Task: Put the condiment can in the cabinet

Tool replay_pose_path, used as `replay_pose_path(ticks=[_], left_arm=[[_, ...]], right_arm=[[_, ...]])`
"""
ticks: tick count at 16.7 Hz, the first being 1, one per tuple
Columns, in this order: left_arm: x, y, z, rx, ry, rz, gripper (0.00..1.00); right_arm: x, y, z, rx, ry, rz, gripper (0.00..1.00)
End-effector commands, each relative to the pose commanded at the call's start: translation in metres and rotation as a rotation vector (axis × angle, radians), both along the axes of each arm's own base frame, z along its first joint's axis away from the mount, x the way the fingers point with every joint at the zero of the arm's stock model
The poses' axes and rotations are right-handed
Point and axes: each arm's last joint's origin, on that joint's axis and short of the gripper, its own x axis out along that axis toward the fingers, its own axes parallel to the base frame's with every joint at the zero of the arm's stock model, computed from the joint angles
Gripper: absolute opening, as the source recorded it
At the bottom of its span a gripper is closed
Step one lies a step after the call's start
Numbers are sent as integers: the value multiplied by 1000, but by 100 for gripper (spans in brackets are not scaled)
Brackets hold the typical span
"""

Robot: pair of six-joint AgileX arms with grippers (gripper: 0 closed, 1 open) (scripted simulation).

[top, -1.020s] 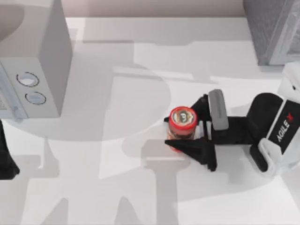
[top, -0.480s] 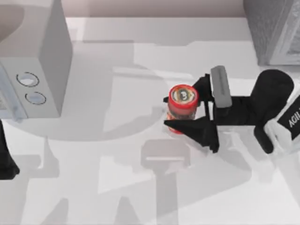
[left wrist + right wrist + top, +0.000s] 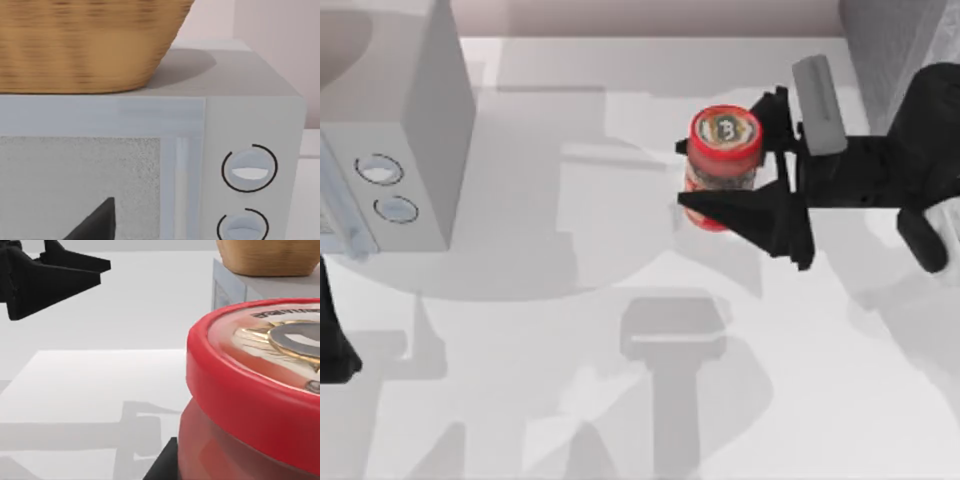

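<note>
- Condiment can (image 3: 725,165), a small upright red cylinder with a red-rimmed round top and a grey-white centre bearing a dark mark, is seen in the top view toward the back right of the white desk (image 3: 520,400).
- The can is clasped between the two black fingers of the right gripper (image 3: 720,175); one finger is seen along the can's nearer side, the other behind it.
- The can is shown lifted clear of the surface.
- The right arm is extended in from the top view's right edge, and a grey block is mounted on top of its wrist.
- A grey cabinet (image 3: 895,60) is placed at the back right corner, just beyond the right arm.
- In the right wrist view, the can's red rim and glossy red side (image 3: 260,405) are shown very close.
- A pale grey microwave oven (image 3: 405,150) with two round dials is set at the left of the desk, and a woven tan basket (image 3: 85,45) is rested on its roof.
- The left gripper (image 3: 335,340) is parked at the left edge of the desk, in front of the microwave; whether its fingers are apart cannot be told.
</note>
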Motion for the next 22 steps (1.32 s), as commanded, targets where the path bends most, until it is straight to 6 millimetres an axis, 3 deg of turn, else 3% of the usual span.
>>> replay_pose_path(ticks=[6,10,15,22], left_arm=[[0,0,0,0,0,0,100],[0,0,0,0,0,0,100],[0,0,0,0,0,0,100],[0,0,0,0,0,0,100]], right_arm=[[0,0,4,1,-2,0,0],[-13,-22,10,-19,76,-92,0],[-62,-66,45,-31,100,-356,0],[-153,-106,102,55,-113,-733,0]])
